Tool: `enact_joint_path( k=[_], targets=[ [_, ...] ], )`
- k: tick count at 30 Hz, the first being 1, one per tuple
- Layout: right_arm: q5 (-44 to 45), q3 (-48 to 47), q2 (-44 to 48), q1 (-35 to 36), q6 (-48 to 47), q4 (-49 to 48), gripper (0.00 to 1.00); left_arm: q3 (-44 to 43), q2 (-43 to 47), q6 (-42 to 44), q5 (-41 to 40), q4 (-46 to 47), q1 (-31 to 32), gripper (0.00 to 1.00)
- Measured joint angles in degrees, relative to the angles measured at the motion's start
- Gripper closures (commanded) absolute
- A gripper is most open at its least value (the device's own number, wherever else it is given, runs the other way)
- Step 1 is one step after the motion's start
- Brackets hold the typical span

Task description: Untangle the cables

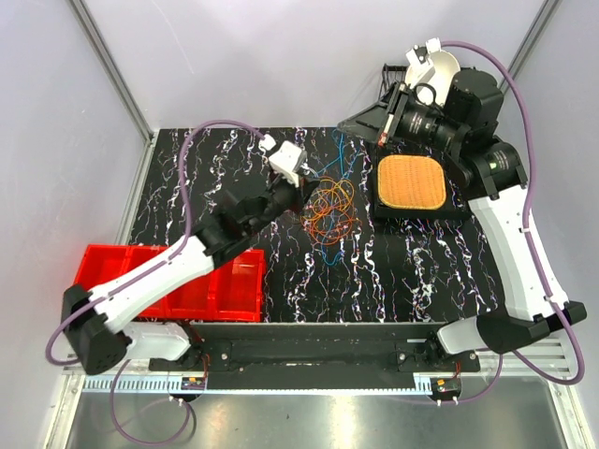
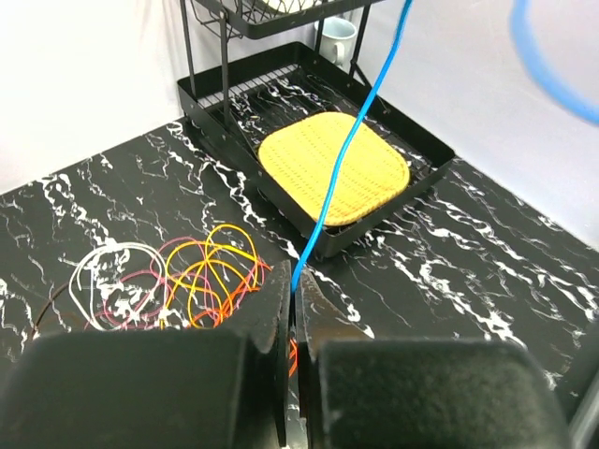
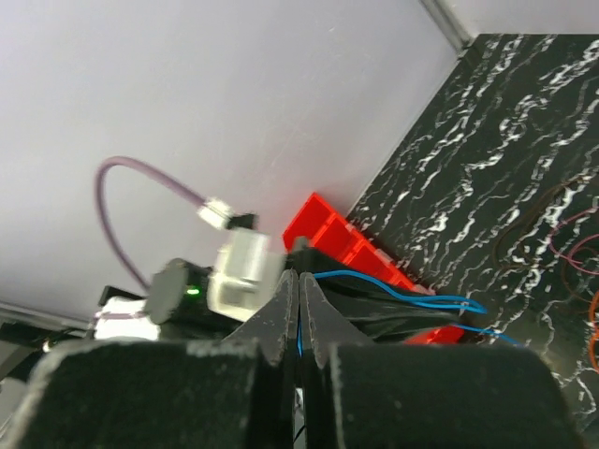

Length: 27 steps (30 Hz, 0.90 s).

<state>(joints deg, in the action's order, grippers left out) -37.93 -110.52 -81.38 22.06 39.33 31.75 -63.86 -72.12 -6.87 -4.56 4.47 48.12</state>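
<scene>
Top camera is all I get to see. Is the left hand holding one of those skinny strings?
Observer: Yes. The left wrist view shows the left hand shut on a blue cable that runs up, stretched straight, crossing in front of the yellow mat.
Operator: Does the other hand have one too?
Observer: The right wrist view shows the right hand shut on a blue cable as well; whether it is the same one I cannot tell.
</scene>
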Motion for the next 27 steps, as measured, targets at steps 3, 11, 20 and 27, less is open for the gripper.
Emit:
enact_joint_path(
  k=[3,11,20,27],
  targets=[
    [2.34,2.93,1.53,0.0,-1.53,-0.24,1.0,-0.04,4.39,-1.11,-0.22,-5.11,0.0,1.0],
    [2.45,24.9,7.52,0.46,-2.49,-9.22,1.0,-1.11,23.12,-8.98,-8.02,-17.86,0.0,1.0],
    [0.83,39.76,2.89,12.46,-0.85,-15.39,1.0,-2.54,26.4,-16.41,-13.22,-18.78,0.11,1.0],
    [0.76,41.66,2.4,13.09,-0.85,-20.57,0.62,-5.95,25.14,-16.09,-16.63,-22.84,0.22,1.0]
  ],
)
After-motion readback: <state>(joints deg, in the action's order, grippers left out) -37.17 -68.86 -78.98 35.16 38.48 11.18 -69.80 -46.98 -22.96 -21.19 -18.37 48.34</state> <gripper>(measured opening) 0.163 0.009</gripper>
